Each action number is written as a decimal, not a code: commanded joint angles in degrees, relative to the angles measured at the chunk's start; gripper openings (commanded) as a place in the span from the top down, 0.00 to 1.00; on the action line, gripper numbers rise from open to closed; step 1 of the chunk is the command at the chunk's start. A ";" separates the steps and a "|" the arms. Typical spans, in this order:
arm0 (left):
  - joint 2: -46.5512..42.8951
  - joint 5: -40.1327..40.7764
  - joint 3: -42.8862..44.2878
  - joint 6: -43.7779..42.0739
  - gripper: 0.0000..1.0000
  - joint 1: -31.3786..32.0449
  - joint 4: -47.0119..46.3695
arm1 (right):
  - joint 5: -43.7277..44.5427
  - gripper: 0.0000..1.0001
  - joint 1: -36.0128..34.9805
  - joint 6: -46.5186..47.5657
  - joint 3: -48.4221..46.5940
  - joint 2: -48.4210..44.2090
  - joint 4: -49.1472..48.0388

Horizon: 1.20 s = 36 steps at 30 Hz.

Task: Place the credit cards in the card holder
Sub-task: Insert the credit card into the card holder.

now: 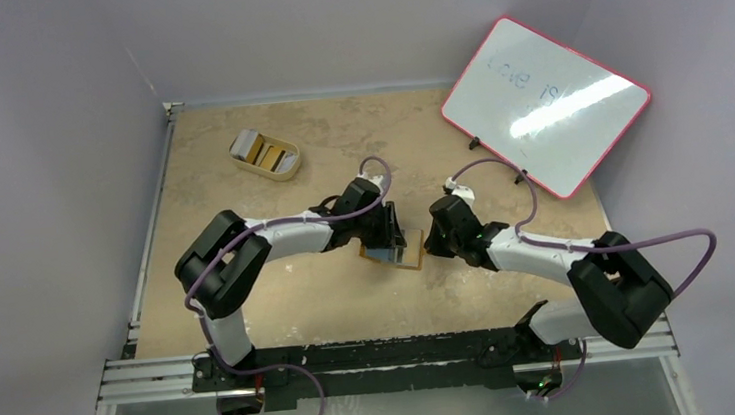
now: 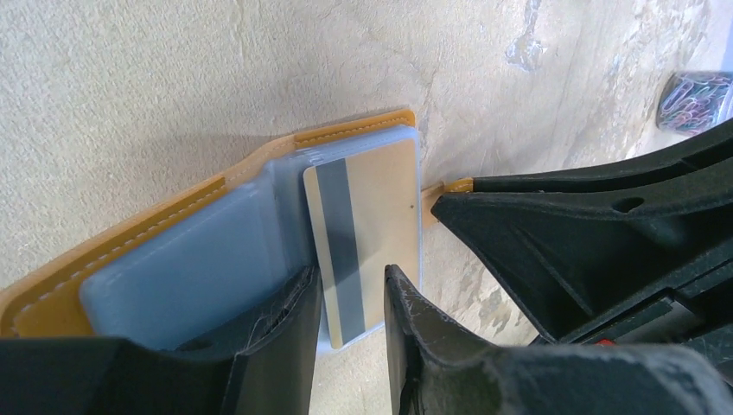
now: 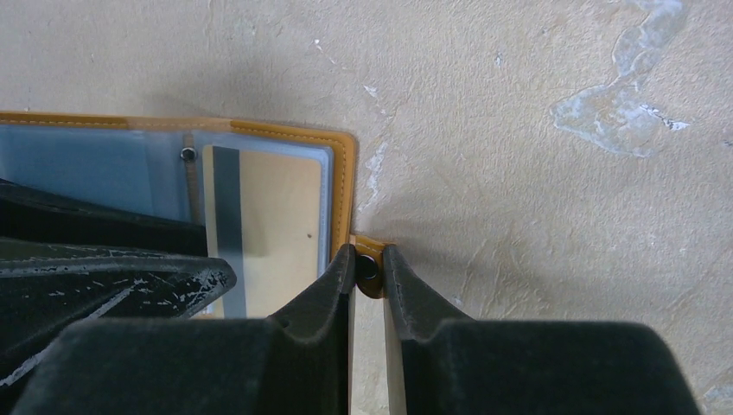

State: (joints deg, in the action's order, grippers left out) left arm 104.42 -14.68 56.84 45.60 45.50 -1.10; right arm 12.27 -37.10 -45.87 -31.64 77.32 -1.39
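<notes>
At mid-table (image 1: 352,304), spread open and flat, inner side up: wallet (image 1: 403,255), orange-tan with pale stitching along the rim and clear grey-blue sleeves inside. Partly inside the sleeve on the tab side: one gold card (image 2: 367,216) with a grey stripe, far end in the sleeve, near end out. At that free end: left gripper (image 2: 347,290), jaws parted, one finger over the card, the other just past its striped edge; contact with the card's edges impossible to tell. Pinched shut on the wallet's small tab (image 3: 370,275), around its dark snap: right gripper (image 3: 369,259), fingertips pressed against the tab from both sides, just beside the wallet's stitched corner. Both grippers close together over the wallet, nearly tip to tip, left one reaching in from the left, right one from the right. Well apart, toward the far left of the table: cream oval tray (image 1: 239,156) holding more cards (image 1: 263,152), grey and gold-brown. At the far right, propped up at a tilt: whiteboard (image 1: 545,102) with a pink-red frame and faint writing. In the corner of the left wrist view, blurred: a heap of coloured paper clips (image 2: 691,99).
</notes>
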 commanded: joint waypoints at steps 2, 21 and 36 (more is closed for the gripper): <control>-2.40 -0.31 3.28 -2.01 0.67 1.44 -0.28 | -1.02 0.92 -0.19 0.46 -0.09 1.93 -1.61; -17.05 20.76 -2.75 -3.47 0.79 -7.74 18.99 | -1.37 0.91 -0.21 1.51 0.48 1.72 -1.83; -8.73 18.52 -5.64 -3.51 0.97 -9.02 16.32 | -1.91 0.90 -0.19 1.63 0.77 2.60 -2.81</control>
State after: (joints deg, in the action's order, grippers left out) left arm 94.08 6.09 51.92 42.35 36.45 18.26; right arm 11.03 -37.10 -44.95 -31.62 78.91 -4.75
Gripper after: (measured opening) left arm 0.020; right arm 0.156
